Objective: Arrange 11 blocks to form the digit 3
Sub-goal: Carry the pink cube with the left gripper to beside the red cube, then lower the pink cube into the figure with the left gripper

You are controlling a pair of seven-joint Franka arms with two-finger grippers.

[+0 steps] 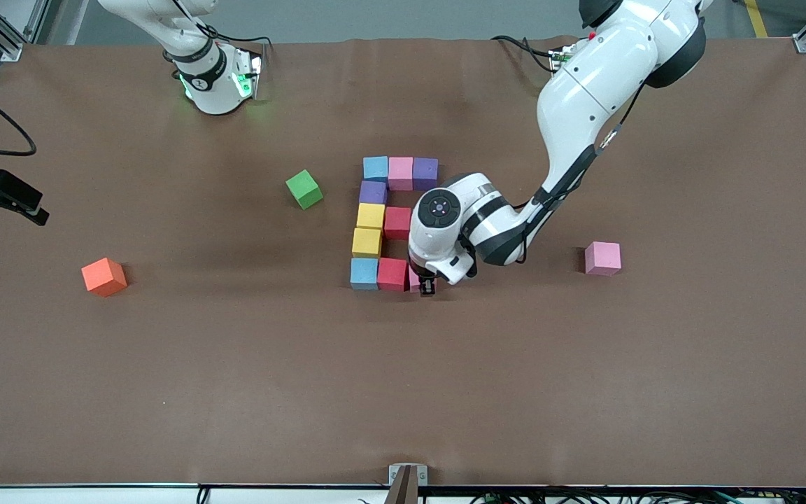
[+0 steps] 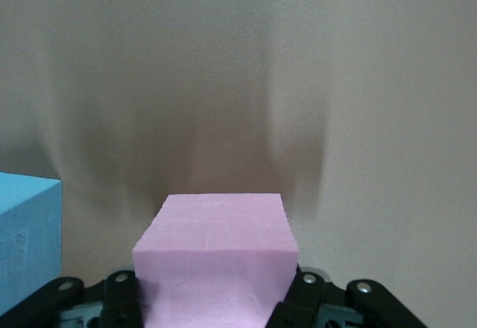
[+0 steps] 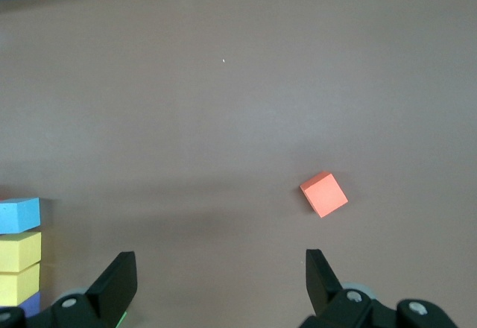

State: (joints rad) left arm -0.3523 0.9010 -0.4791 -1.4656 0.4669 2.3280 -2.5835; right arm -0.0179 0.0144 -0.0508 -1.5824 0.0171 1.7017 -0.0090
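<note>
Gripping a pink block (image 2: 216,250), the left tool (image 1: 425,285) is down at the counter (image 1: 235,364), its fingers (image 2: 123,291) closed on the block's two sides. That block sits at the end of the row nearest the front camera, just beside a red block (image 1: 392,273), which touches a light blue block (image 1: 364,273).

From the light blue one a column runs away from the camera: two yellow blocks (image 1: 368,229), then a purple block (image 1: 373,191). A second red block (image 1: 397,222) touches the upper yellow one. The farthest row reads light blue (image 1: 376,168), pink (image 1: 400,172), purple (image 1: 425,173).

Another pink block (image 1: 602,257) lies well apart, toward the left arm's end of the counter. A green cube (image 1: 303,189) and an orange cube (image 1: 103,276) lie toward the right arm's end.

The right tool (image 3: 220,283) waits up above the counter, fingers spread wide and holding nothing.
</note>
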